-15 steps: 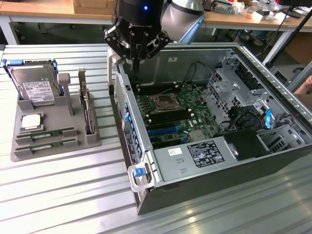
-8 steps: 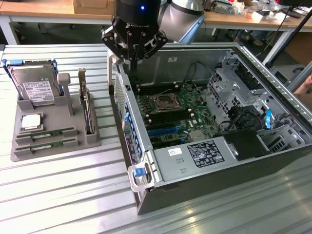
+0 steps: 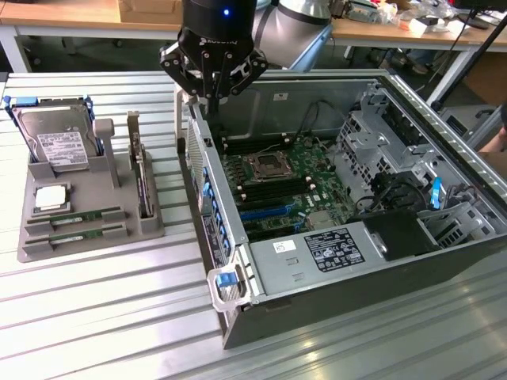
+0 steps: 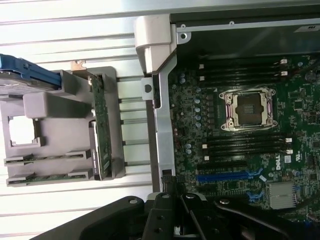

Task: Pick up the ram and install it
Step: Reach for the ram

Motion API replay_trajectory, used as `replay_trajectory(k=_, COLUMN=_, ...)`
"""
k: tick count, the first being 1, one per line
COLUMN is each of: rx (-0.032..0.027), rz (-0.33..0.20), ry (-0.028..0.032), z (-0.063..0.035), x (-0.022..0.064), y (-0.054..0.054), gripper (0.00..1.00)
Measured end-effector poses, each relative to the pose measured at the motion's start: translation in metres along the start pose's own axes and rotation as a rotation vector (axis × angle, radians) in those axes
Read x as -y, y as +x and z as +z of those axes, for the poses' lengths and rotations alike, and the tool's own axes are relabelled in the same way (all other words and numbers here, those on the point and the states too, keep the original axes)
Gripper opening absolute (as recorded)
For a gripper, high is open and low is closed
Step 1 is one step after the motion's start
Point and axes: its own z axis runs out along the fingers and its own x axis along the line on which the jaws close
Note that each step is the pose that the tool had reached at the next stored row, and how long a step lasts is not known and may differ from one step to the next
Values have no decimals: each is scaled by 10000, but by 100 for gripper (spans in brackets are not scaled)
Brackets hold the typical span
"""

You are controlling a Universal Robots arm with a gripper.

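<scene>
Gripper hanging over the tray-side wall of the open computer case, jaws drawn together with nothing between them. Ram standing on edge in a slot of the grey tray on the exterior view's left, well apart from the gripper, second ram stick just beside it. Motherboard exposed, dark memory slots flanking the processor socket, hard drive standing at the tray's far end
</scene>
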Motion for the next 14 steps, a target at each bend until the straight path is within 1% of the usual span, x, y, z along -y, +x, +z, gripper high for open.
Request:
replay_trajectory(k=7, rx=0, rz=0, ry=0, z=-1, x=3, y=45, gripper=11)
replay_trajectory(k=14, rx=-1, rz=1, ry=0, z=-4, x=9, y=123, gripper=11)
